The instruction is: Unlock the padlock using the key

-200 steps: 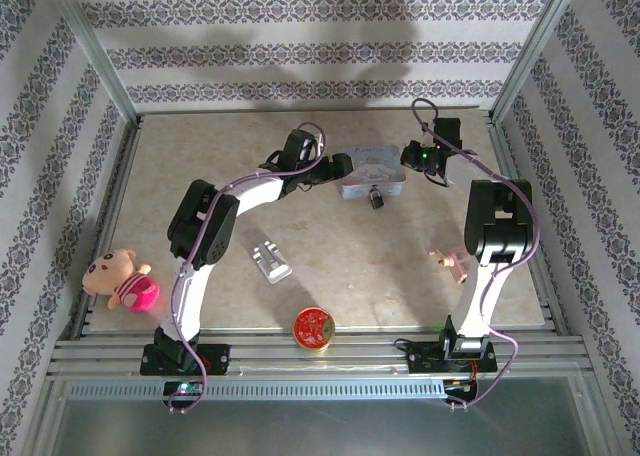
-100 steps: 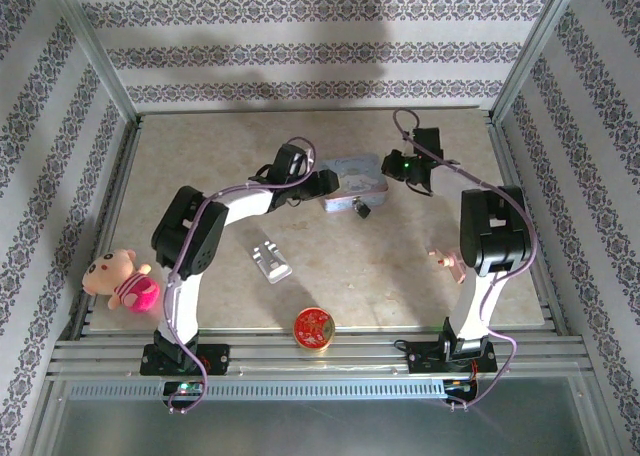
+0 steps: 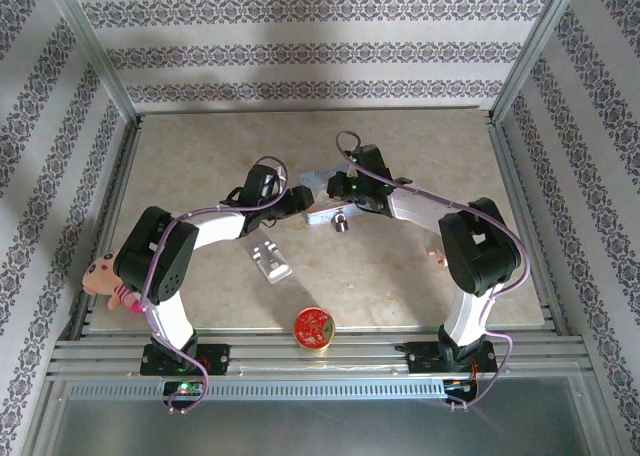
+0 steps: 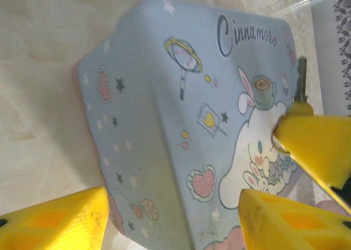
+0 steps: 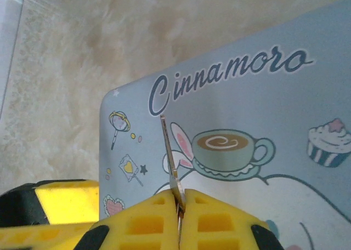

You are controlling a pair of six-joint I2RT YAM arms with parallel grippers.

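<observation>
- Top view: my left hand (image 3: 300, 202) and right hand (image 3: 336, 188) meet over the pastel-blue, cartoon-print tin box (image 3: 320, 216) in the middle of the beige marbled tabletop (image 3: 200, 156). The left reaches in from 9 o'clock, the right from 3–4 o'clock.
- The tiny dark metal padlock (image 3: 342, 223) hangs at the middle of the box's front, on the side facing my bases. It touches the box and sits just below the right hand. I cannot make out the keyhole.
- Left hand, wrist view: my yellow fingers (image 4: 55, 220) stand wide apart with the box between them, and the pads are not yet pressed to its walls. I read this as closing in for a grip on the tin box, there to stop the box and its lock sliding when the key pushes in.
- Right hand, wrist view: the pads are closed tight on the thin silver metal key (image 5: 167, 146), pinching it at the bow. The blade is seen edge-on and points to 12 o'clock across the printed lid.
- Judgement: this is the approach step and the lock is not yet engaged. The blade lies over the lid rather than aimed at the padlock, so the key needs re-aiming toward the lock body.
- Risk: with so short a pinch, the key may twist in the pads on contact.
- The shiny silver rectangular block (image 3: 270, 260) and the round red-and-gold tin (image 3: 313, 328) lie toward 6–7 o'clock, well apart from the work.
</observation>
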